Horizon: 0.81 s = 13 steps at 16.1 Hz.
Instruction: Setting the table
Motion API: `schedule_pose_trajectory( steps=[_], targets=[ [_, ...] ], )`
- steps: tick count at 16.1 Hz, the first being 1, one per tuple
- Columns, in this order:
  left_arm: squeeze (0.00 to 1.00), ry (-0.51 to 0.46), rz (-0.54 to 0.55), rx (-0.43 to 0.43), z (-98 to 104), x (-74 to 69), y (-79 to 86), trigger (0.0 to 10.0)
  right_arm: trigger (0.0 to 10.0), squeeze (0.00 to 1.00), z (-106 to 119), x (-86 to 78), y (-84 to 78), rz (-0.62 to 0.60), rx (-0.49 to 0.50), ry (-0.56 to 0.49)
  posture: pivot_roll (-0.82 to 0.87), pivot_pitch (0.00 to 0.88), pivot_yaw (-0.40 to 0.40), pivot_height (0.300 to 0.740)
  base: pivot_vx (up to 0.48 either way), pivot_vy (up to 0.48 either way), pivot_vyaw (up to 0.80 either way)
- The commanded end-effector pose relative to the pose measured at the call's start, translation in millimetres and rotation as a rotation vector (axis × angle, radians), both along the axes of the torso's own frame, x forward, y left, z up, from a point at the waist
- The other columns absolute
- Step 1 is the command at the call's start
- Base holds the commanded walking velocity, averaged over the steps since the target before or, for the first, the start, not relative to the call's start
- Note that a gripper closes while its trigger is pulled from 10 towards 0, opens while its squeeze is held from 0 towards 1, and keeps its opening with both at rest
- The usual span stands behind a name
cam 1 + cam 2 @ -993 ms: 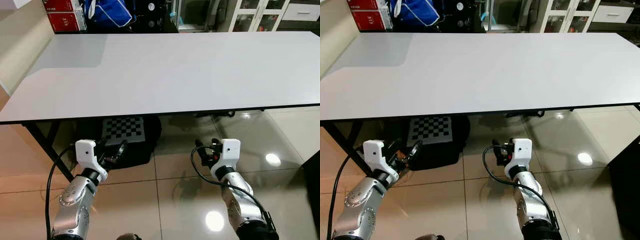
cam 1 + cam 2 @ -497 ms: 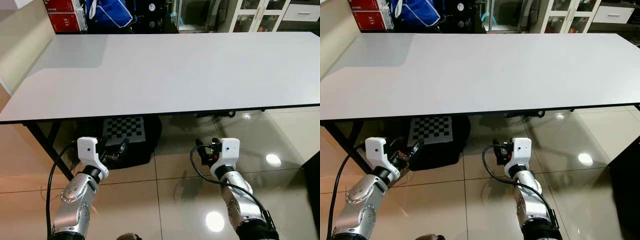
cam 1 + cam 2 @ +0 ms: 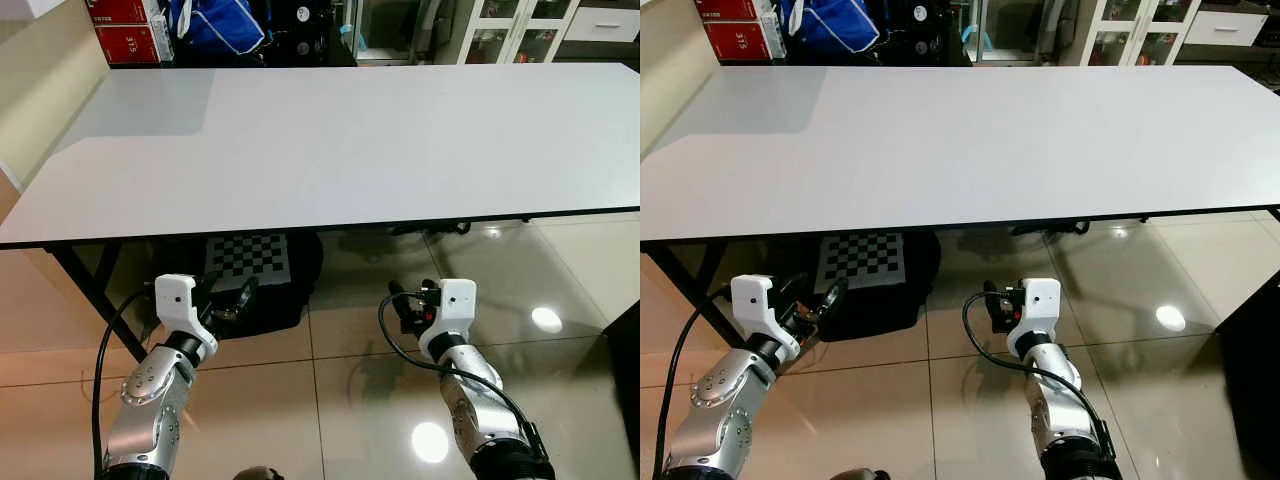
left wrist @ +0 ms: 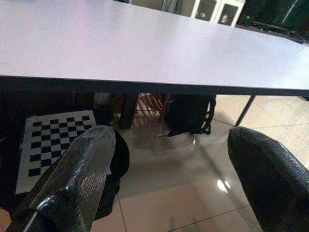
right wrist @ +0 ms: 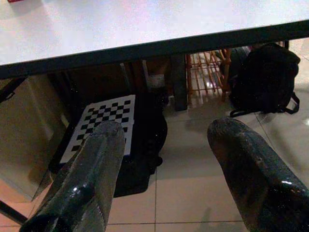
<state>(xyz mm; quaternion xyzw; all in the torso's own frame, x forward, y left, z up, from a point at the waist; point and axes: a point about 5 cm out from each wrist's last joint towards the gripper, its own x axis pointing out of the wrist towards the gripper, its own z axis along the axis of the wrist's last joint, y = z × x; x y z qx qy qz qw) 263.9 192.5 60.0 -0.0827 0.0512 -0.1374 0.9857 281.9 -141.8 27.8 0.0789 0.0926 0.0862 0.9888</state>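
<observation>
Both grippers hang low in front of the robot, below the near edge of the worktop [image 3: 340, 140] and above the tiled floor [image 3: 330, 400]. The left gripper [image 3: 228, 297] points toward the space under the worktop; in the left wrist view its two black fingers [image 4: 77, 179] stand wide apart and hold nothing. The right gripper [image 3: 408, 303] is beside it, well apart from it, also at a level lower than the worktop edge. In the right wrist view its fingers [image 5: 89, 176] are spread wide too, and nothing is between them.

The worktop is a long white surface with a thin dark edge, and its top is bare. Plates, cups or cutlery for setting the table cannot be seen anywhere in these pictures.

Under the worktop, on the floor, lies a black-and-white checkerboard sheet [image 3: 248, 256], resting on a dark bag [image 3: 275, 300]. A black backpack [image 5: 264, 77] stands on the floor farther under the worktop, near an orange wire rack [image 5: 207, 72]. Behind the far edge of the worktop there are red boxes [image 3: 125, 28], a blue bag [image 3: 215, 25] and a white cabinet with glass doors [image 3: 510, 30]. The floor tiles are glossy and reflect the ceiling lights.
</observation>
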Motion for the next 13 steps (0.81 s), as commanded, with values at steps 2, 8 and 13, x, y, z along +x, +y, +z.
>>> schedule_pose_trajectory(
  steps=[2, 8, 13],
  targets=[
    [0.00, -0.001, -0.007, -0.001, 3.2, 4.8, -1.2, 10.0, 10.0, 0.00, 3.8, 4.3, -1.2, -0.012, 0.006, -0.014, 0.02, 0.000, 0.023, 0.740, 0.000, 0.000, 0.00],
    [0.00, 0.005, -0.030, -0.001, 1.0, 5.4, -3.2, 10.0, 10.0, 0.00, 3.5, 2.4, -1.3, -0.012, -0.001, -0.015, 0.00, 0.000, 0.026, 0.740, 0.000, 0.000, 0.00],
    [0.00, 0.020, -0.026, -0.007, -1.1, 9.8, -3.9, 10.0, 10.0, 0.00, 2.5, 3.0, 5.3, 0.021, -0.009, -0.009, 0.01, 0.000, 0.018, 0.740, 0.000, 0.000, 0.00]
  ],
)
